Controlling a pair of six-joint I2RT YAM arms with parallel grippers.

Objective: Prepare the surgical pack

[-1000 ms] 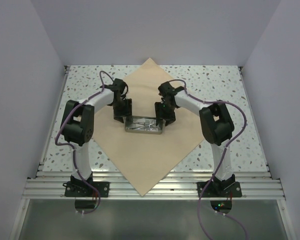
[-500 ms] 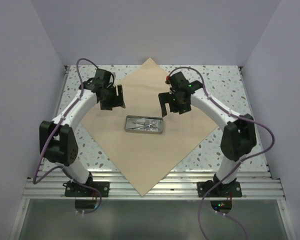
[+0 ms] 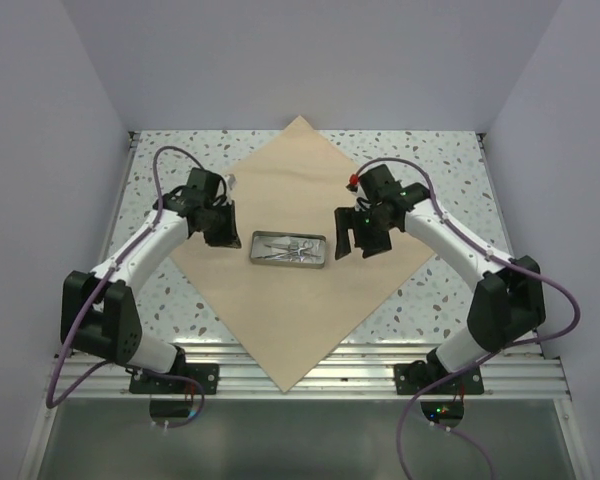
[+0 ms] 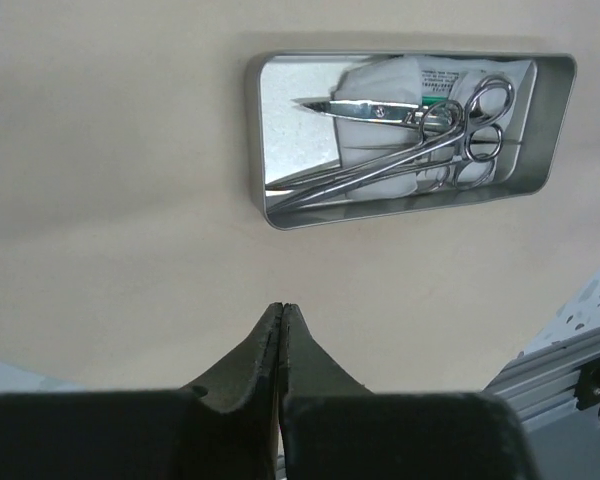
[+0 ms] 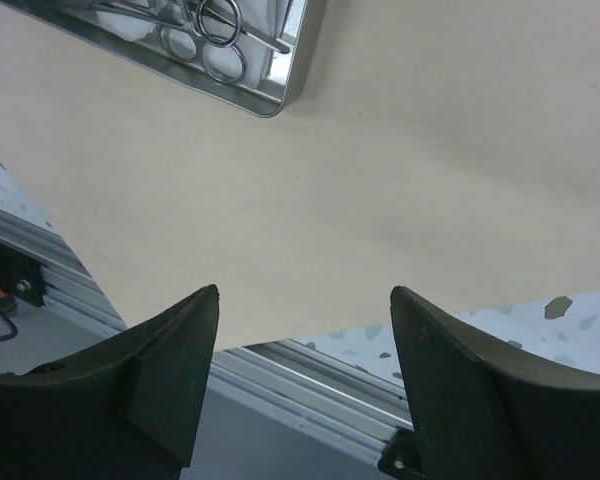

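At the middle of the speckled worktop [image 3: 450,170], the surgical pack [image 3: 280,320]: a plain beige sheet spread flat and turned as a diamond, corners at 12, 3, 6 and 9 o'clock, the 6 o'clock corner lying over the metal rails [image 3: 500,375] at the near edge.

On the sheet's centre, a small shiny metal tray [image 3: 288,265], long side running 9 to 3 o'clock. Inside, steel scissors [image 4: 380,110] and other ring-handled instruments, crossed over a white packet [image 4: 380,75]. Green and dark lettering on the packet's label, too small to read. No legible brand anywhere.

At 9 o'clock of the tray, just beside it, the left gripper [image 3: 223,228] over the sheet, jaws clenched tip to tip with nothing between. Not touching the sheet: clear above it.

At 3 o'clock of the tray, near but apart from it, the right gripper [image 3: 358,238], jaws released and spread wide, grasping nothing, bare sheet below the gap.
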